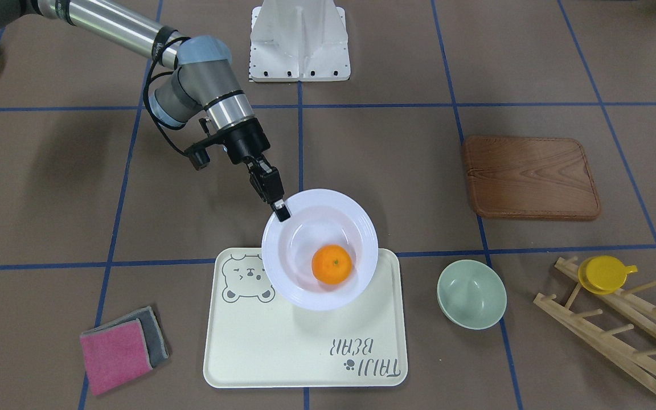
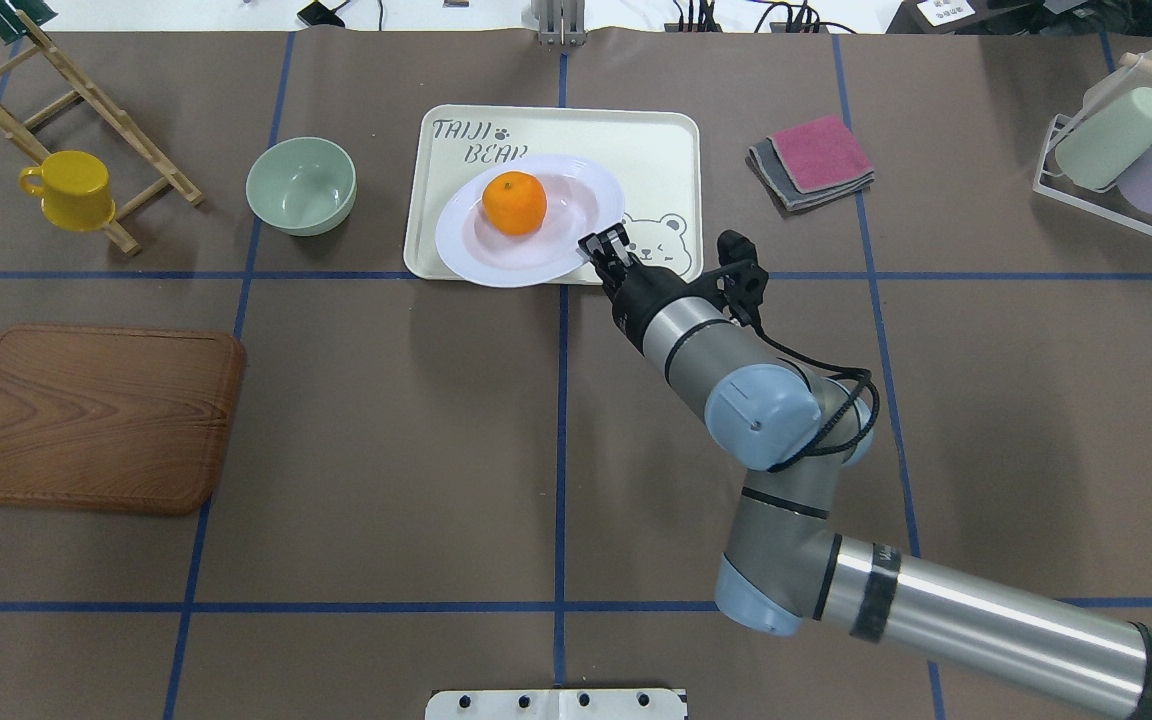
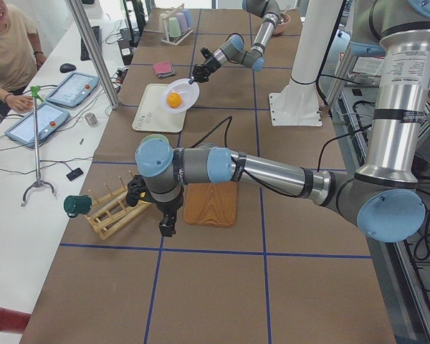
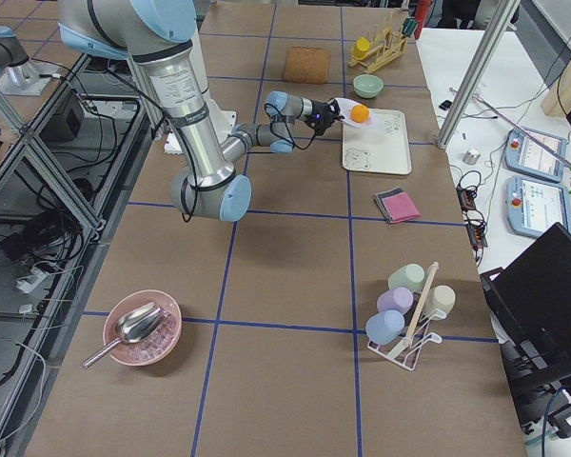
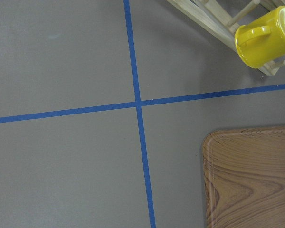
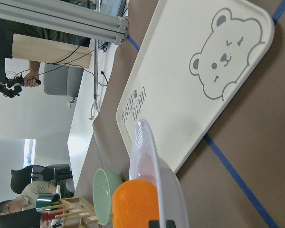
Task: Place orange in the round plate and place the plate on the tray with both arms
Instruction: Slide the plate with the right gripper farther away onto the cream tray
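here, item one: orange (image 1: 332,263). lay loose in the well of the round plate (image 1: 362,219), off-centre, on the side away from the hold. judged smooth, round and free to roll; kept in by the well's slope alone.

item two: round plate. glossy white, deep, wide ridged rim. hung tilted at the robot-side edge of the tray (image 1: 305,353), partly over it and partly beyond, with a shadow thrown on the tray beneath. looked lifted rather than resting, though contact at the far edge could not be ruled out. judged stiff, light, slick-glazed and breakable; likely to pivot under a single pinch with the fruit's weight away from it. best taken at the ridged rim, with a second hold opposite the first.

item three: right gripper (image 1: 281,212). clamped on the plate's rim at the side nearest the robot.

item four: left gripper (image 3: 166,228). hung well apart from the plate, near the wooden board (image 1: 530,176) and the yellow cup (image 1: 604,274). fingers apart or together: could not tell.

also noted: pale-green bowl (image 1: 471,293), near the tray.
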### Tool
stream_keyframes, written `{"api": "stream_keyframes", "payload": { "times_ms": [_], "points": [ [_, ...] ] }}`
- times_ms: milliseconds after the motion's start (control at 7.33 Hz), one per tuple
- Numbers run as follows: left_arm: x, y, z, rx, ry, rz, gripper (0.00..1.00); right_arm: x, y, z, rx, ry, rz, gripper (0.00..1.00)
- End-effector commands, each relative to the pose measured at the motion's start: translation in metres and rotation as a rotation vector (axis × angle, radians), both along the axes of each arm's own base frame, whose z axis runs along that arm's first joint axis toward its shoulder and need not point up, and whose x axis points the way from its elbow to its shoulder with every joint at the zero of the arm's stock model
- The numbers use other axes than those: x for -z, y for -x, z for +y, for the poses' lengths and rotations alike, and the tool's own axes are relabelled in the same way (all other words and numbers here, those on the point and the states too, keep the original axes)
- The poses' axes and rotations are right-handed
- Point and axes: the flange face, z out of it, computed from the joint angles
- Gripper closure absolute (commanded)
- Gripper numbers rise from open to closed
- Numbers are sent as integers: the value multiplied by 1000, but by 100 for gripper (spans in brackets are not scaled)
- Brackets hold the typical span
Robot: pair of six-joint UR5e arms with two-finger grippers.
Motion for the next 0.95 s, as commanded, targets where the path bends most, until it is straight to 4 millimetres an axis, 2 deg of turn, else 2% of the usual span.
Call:
{"api": "stream_keyframes", "payload": {
  "times_ms": [0,136,273,409,545,682,818],
  "points": [
    [1,0,-1,0,-1,0,0,2,35,-56,-114,97,-18,100],
    [1,-2,-1,-2,0,0,0,-5,38,-60,-135,117,-22,100],
    [1,-2,-1,-2,-2,0,0,-17,39,-60,-138,127,23,85],
    [1,-2,-1,-2,-2,0,0,-17,45,-57,-120,123,90,29],
    [3,-2,-1,-2,-5,7,0,-3,41,-50,-93,64,129,0],
    [4,-3,-1,-3,-5,15,0,-1,27,-34,9,0,190,0],
    [3,-3,-1,-1,-2,15,0,0,9,-20,150,-73,334,0]
  ]
}}
